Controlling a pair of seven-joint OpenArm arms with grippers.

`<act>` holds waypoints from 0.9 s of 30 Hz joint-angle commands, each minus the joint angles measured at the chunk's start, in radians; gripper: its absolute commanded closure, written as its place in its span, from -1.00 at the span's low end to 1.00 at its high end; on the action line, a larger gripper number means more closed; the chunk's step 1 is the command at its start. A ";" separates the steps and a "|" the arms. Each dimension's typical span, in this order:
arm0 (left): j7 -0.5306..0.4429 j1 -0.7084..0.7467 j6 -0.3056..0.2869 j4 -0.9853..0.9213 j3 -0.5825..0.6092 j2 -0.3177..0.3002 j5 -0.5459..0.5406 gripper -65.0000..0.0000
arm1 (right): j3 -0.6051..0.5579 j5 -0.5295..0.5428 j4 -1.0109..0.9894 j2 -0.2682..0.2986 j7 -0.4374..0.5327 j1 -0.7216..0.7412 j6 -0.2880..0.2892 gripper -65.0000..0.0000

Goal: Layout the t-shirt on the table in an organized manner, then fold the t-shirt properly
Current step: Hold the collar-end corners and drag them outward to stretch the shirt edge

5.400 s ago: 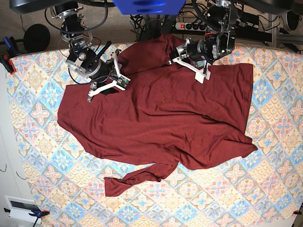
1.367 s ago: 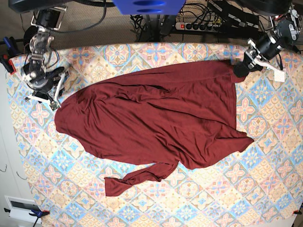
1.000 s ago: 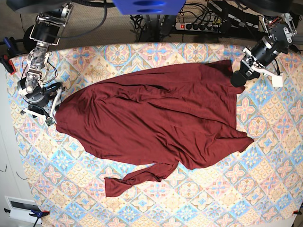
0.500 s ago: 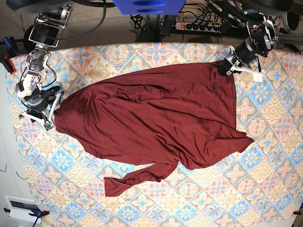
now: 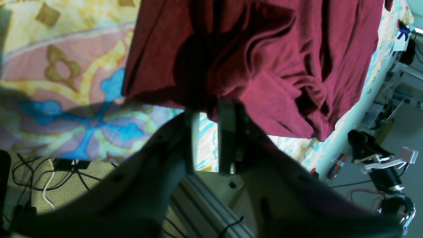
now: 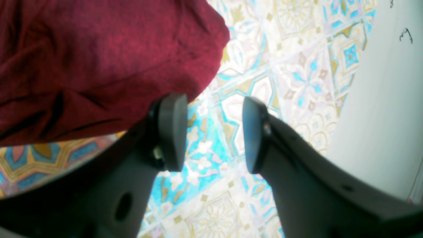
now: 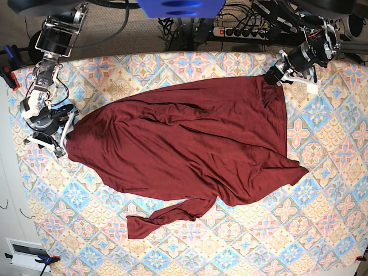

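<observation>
1. The left gripper (image 5: 211, 135) sits at the far edge of the table (image 7: 241, 241), on the right side of the base view, at the top corner of the t-shirt (image 7: 190, 144).
2. In the left wrist view its two fingers stand a narrow gap apart. Table pattern shows through the gap lower down. The fingertips (image 5: 228, 112) reach the hem of the dark red cloth, which hangs just above them. Whether any cloth is pinched between them cannot be told.
3. The right gripper (image 6: 211, 132) sits at the left side of the base view, beside the left end of the t-shirt.
4. In the right wrist view its jaws are clearly spread, with only patterned tablecloth between them. It holds nothing. One finger (image 6: 170, 132) lies just beside the rounded edge of the cloth, close to touching it.
5. The t-shirt lies spread across the middle of the table, wider than it is deep. It is rumpled, with long folds running across it.
6. Its right side tapers to a point near the table's right half. A narrow strip of cloth, which may be a sleeve, trails out toward the near edge.
7. The table carries a pastel cloth with diamond tiles in blue, pink and yellow.
8. A power strip (image 7: 241, 31) and cables lie on the floor behind the table.
</observation>
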 commanded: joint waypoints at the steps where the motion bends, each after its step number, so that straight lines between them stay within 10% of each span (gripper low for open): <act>1: 0.000 0.000 -0.009 0.016 -0.008 -0.010 -0.020 0.60 | 0.003 0.009 0.014 0.017 0.015 0.017 -0.005 0.20; 11: 0.001 0.014 -0.004 0.016 -0.008 -0.045 -0.055 0.00 | 0.013 0.230 -0.001 0.022 -0.117 0.030 -0.005 0.19; 27: 0.001 0.014 -0.004 0.016 -0.008 -0.045 -0.061 -0.01 | 0.123 0.319 -0.305 0.022 -0.078 0.157 -0.005 -0.02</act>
